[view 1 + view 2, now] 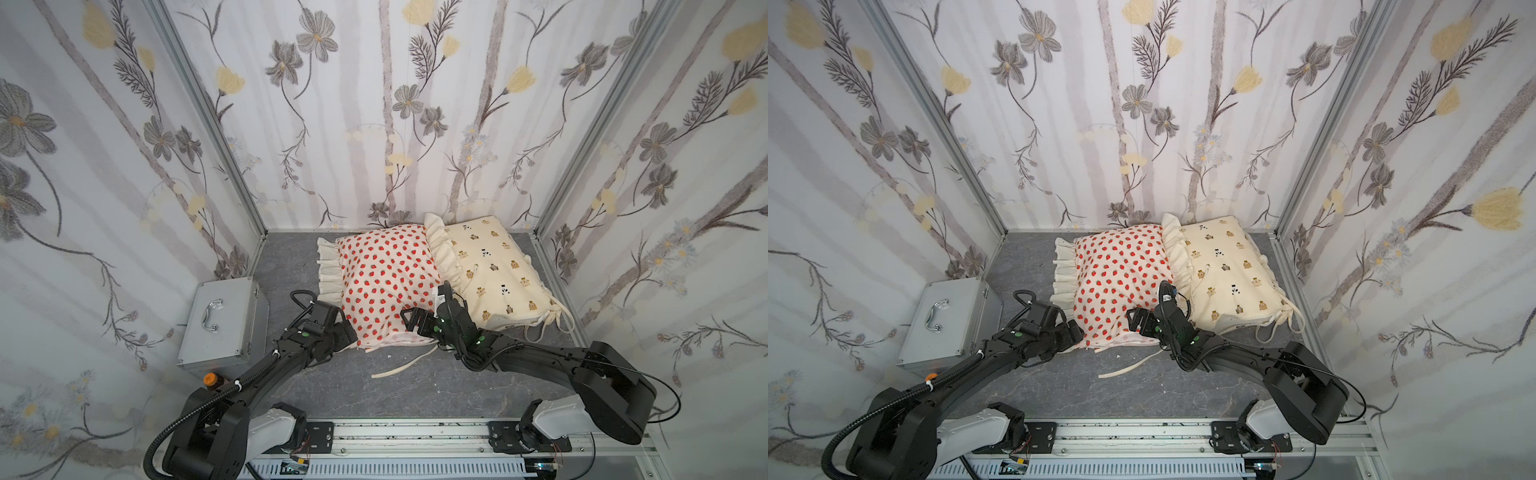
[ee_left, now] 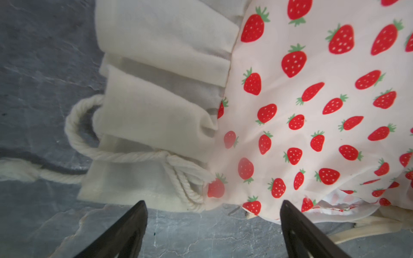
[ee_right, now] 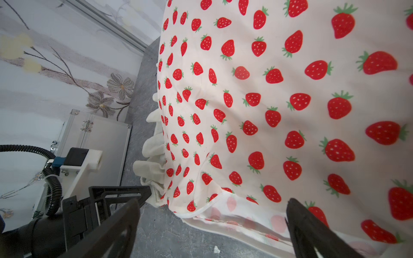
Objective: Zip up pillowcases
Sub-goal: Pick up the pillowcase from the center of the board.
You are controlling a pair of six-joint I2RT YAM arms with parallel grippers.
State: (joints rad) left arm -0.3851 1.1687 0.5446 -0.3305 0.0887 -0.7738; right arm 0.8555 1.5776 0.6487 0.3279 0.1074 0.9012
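The strawberry pillowcase lies on the grey floor, with the bear pillowcase against its right side. My left gripper is open at the strawberry case's front left corner, beside the ruffle and rope tie. A small dark sliver lies at that corner between the fingers. My right gripper is open over the front edge, where the seam gapes and shows the lining. Neither gripper holds anything.
A silver metal case with a handle stands at the left wall. A loose cream tie trails on the floor in front of the strawberry case. Floral walls close in three sides. The arms' rail runs along the front.
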